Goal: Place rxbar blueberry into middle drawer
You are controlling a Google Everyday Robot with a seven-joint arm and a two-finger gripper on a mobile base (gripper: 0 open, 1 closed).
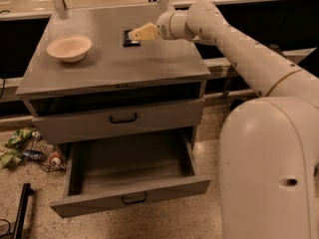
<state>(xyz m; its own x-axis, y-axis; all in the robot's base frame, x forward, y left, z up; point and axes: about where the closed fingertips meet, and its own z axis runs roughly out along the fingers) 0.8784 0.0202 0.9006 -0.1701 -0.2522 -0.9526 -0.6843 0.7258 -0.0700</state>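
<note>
You see the gripper [136,34] at the back part of the grey cabinet top [114,63], at the end of the cream arm [239,49] that reaches in from the right side. The gripper points to the left and sits directly over the rxbar blueberry [128,42], so it covers the upper right part of it. You cannot tell from this view if the gripper is open or closed, and you cannot tell if it has any hold of the bar or only hangs above it. The rxbar blueberry is a small dark rectangle that lies flat on the cabinet top, to the right of the cream bowl [69,48] and well apart from it. Below the top there is a dark open gap, and under this gap a closed drawer [164,114] with a black curved handle. Under that one, the middle drawer [129,161] is pulled far out toward you, and you see its flat grey bottom with nothing lying in it. On the floor at the left of the cabinet lie some crumpled green packets [17,139] and a small bottle [54,159].
</note>
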